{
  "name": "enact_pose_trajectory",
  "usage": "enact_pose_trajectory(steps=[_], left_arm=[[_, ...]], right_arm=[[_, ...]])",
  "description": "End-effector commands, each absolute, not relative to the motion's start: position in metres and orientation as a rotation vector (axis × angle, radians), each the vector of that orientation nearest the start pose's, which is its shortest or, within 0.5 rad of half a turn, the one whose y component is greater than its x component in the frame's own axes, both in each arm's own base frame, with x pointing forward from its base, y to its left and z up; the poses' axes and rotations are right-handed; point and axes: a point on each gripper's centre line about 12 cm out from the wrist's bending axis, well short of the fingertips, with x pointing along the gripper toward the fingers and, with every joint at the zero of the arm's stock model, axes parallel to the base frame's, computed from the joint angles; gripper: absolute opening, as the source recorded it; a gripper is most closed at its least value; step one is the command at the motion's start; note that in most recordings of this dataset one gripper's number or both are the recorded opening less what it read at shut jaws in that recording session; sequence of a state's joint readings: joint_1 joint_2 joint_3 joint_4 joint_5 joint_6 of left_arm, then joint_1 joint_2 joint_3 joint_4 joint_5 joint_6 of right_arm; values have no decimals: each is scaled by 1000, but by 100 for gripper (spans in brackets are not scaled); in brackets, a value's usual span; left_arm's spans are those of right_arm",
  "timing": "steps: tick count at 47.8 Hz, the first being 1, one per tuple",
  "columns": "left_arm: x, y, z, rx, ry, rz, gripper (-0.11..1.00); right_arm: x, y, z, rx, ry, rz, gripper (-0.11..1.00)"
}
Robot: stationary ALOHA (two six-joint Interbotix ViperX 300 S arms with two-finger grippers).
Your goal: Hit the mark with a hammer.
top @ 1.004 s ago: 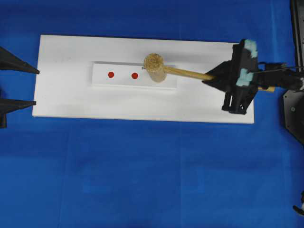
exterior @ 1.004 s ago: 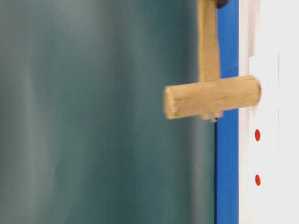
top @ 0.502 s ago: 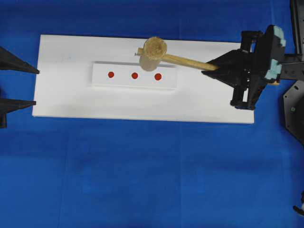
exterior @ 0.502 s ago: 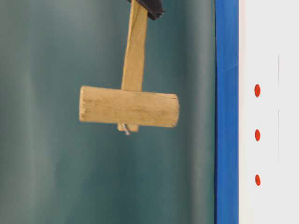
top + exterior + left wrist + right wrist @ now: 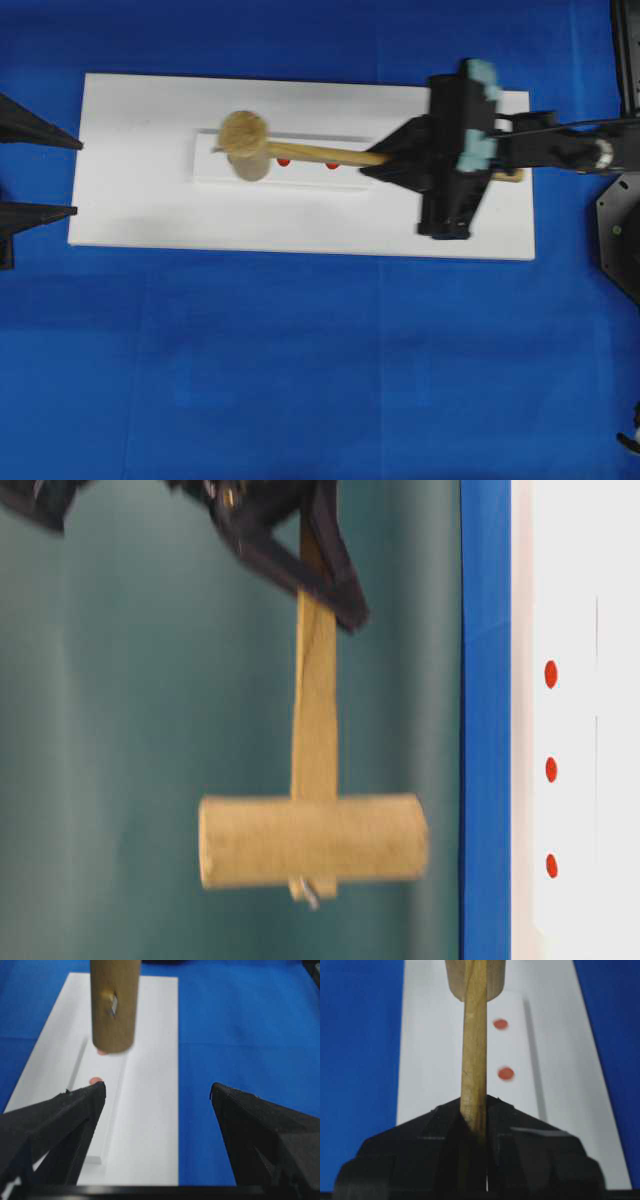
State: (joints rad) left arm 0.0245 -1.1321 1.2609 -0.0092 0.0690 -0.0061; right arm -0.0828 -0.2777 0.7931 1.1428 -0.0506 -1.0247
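Note:
My right gripper [image 5: 375, 165] is shut on the flat handle of the wooden hammer [image 5: 243, 142], as the right wrist view [image 5: 474, 1105] also shows. The hammer's head hangs in the air above the raised white strip [image 5: 205, 172], well off it in the table-level view [image 5: 312, 840], over the strip's left end. It hides the left red dot. The right dot, the mark [image 5: 332, 166], looks the largest [image 5: 551, 674] and peeks out below the handle. My left gripper [image 5: 78, 180] is open and empty at the board's left edge.
The strip lies on a white board [image 5: 300, 225] on a blue cloth [image 5: 300, 360]. The middle red dot [image 5: 284, 162] shows beside the handle. A dark robot base [image 5: 620, 220] stands at the right edge.
The hammer head rose off the right dot and swung left to above the strip's left end. My right gripper moved left over the board. The left gripper stayed still.

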Motion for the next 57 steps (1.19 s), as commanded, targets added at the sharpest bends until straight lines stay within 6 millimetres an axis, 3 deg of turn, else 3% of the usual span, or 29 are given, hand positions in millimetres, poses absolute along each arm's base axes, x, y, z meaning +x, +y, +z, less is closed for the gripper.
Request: enact_pose_trajectory(steps=[1, 16, 33, 46, 57], left_arm=[[169, 5, 249, -14, 193, 30, 84], [169, 6, 248, -13, 198, 37, 84], [173, 9, 247, -12, 175, 53, 84], [198, 11, 242, -1, 109, 54, 84], [234, 13, 230, -3, 158, 55, 91]], right_arm=[[358, -32, 244, 119, 450, -138, 2], [397, -27, 246, 115, 464, -74, 2], [399, -26, 247, 111, 464, -69, 2], [400, -26, 247, 109, 462, -70, 2], [400, -27, 247, 109, 462, -71, 2]])
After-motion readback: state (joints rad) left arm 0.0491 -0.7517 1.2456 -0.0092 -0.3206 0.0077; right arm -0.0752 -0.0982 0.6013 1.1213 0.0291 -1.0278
